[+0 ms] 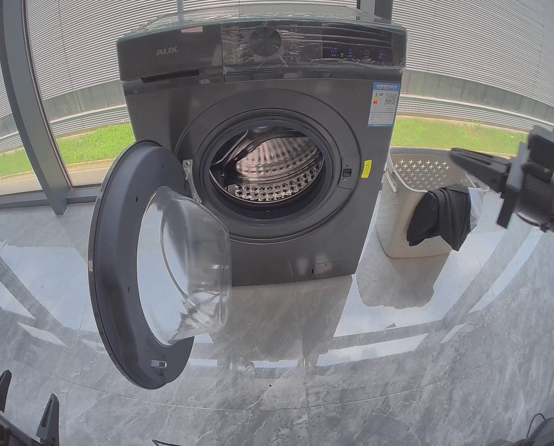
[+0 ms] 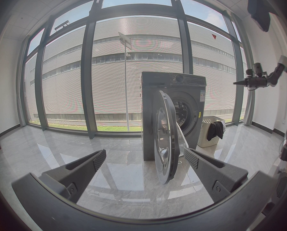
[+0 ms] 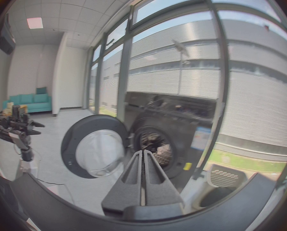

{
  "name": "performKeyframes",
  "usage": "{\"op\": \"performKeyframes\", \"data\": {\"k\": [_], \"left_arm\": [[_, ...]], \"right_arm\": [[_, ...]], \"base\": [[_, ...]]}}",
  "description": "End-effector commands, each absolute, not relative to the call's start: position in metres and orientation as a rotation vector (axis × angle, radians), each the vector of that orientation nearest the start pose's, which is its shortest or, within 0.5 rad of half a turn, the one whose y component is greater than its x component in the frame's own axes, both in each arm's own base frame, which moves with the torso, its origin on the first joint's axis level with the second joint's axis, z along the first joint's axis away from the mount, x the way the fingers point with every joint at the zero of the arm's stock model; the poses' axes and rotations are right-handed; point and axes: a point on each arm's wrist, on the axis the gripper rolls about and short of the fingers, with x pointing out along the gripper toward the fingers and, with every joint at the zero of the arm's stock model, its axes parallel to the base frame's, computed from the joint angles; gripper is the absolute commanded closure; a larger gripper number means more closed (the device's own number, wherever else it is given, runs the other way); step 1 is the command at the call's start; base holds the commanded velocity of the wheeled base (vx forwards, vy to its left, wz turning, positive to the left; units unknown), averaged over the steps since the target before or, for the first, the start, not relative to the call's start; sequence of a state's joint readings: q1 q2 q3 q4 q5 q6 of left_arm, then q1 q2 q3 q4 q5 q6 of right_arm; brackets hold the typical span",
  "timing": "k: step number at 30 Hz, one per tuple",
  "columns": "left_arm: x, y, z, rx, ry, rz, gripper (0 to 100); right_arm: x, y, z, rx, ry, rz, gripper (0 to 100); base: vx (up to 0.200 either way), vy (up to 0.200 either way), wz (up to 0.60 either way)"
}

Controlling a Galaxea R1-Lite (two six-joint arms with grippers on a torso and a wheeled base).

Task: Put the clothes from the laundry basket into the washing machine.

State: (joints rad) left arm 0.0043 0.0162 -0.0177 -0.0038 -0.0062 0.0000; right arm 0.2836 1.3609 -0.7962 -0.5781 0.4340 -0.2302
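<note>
The grey washing machine (image 1: 264,75) stands in the middle with its round door (image 1: 113,267) swung wide to the left and the steel drum (image 1: 270,168) bare. To its right sits the white laundry basket (image 1: 407,181); a dark garment (image 1: 441,215) hangs over its front rim, with a bit of white cloth (image 1: 477,205) beside it. My right gripper (image 1: 458,154) hovers above the basket's right side, shut with nothing held; its fingers (image 3: 142,158) lie pressed together. My left gripper (image 2: 145,158) stays low at the front left, open and empty, far from the machine.
Glossy grey tiled floor (image 1: 351,367) spreads in front of the machine. The open door juts into the space left of the drum opening. Tall windows with dark frames (image 1: 23,94) stand close behind the machine and basket.
</note>
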Motion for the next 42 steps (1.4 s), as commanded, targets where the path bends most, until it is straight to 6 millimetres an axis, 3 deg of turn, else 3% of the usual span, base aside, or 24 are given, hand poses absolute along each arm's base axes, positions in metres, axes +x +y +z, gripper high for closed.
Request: {"op": "performKeyframes", "data": {"k": [1,4,5,6,13,20,28,29,30,31,33,37,39,42], "left_arm": [[-0.023,0.0,0.076,0.0,-0.003,-0.002,0],[-0.023,0.0,0.076,-0.002,-0.003,-0.003,0],[-0.023,0.0,0.076,-0.002,-0.003,-0.003,0],[-0.023,0.0,0.076,-0.002,-0.003,-0.003,0],[-0.023,0.0,0.076,0.0,-0.003,-0.003,0],[-0.023,0.0,0.076,0.002,-0.003,-0.003,0],[-0.023,-0.001,0.08,0.036,-0.033,-0.016,0],[-0.028,-0.001,0.109,0.052,-0.136,-0.038,0],[-0.03,-0.001,0.122,0.055,-0.173,-0.045,0],[-0.026,-0.001,0.166,0.043,-0.253,-0.064,0],[-0.02,0.0,0.231,0.03,-0.36,-0.115,0],[-0.002,-0.001,0.283,0.066,-0.366,-0.228,0],[0.003,-0.002,0.29,0.065,-0.357,-0.256,0],[0.032,-0.011,0.319,0.07,-0.251,-0.382,0]], "right_arm": [[0.095,0.006,0.264,-0.258,-0.266,0.366,100],[0.054,0.005,0.23,-0.249,-0.277,0.309,100],[0.054,0.005,0.23,-0.249,-0.277,0.309,100],[0.037,0.005,0.21,-0.236,-0.283,0.276,100],[-0.001,0.008,0.159,-0.136,-0.332,0.229,100],[-0.02,0.008,0.12,-0.042,-0.32,0.157,100],[-0.018,0.007,0.111,0.011,-0.236,0.115,100],[-0.018,0.007,0.111,0.012,-0.232,0.113,100],[-0.018,0.007,0.111,0.012,-0.232,0.114,100],[-0.018,0.007,0.11,0.013,-0.226,0.114,100],[-0.017,0.007,0.107,0.017,-0.197,0.114,100],[-0.017,0.007,0.105,0.017,-0.171,0.117,100],[-0.017,0.007,0.103,0.018,-0.158,0.118,100],[-0.016,0.007,0.1,0.02,-0.127,0.122,100]], "base": [[0.0,0.0,0.0],[0.0,0.0,0.0],[0.0,0.0,0.0],[0.0,0.0,0.0],[0.0,0.0,0.0],[0.0,0.0,0.0],[0.0,0.0,0.0],[0.0,0.0,0.0],[0.0,0.0,0.0],[0.0,0.0,0.0],[0.0,0.0,0.0],[0.0,0.0,0.0],[0.0,0.0,0.0],[0.0,0.0,0.0]]}}
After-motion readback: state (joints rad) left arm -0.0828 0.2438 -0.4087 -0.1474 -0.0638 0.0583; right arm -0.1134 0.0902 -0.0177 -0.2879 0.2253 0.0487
